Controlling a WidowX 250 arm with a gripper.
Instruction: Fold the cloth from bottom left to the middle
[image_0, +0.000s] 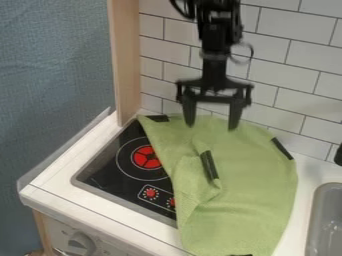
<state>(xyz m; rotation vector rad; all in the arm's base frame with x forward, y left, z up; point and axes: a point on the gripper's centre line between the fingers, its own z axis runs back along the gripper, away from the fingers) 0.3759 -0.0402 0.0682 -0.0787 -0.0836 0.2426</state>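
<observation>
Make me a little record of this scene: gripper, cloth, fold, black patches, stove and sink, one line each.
gripper: black gripper, open, fingers pointing down by the cloth's far edge
cloth: green cloth, spread over the right part of the stove and the counter
fold: left side turned inward, its flap lying near the middle
black patches: one on the flap, others at the far left, right and near edges
stove: black stovetop, red burner uncovered
sink: gray sink, right of the cloth

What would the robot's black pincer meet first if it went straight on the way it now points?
Pointing down, the black two-finger pincer would most likely meet the upper part of the rumpled green fabric cloth first, though its height above it is unclear.
</observation>
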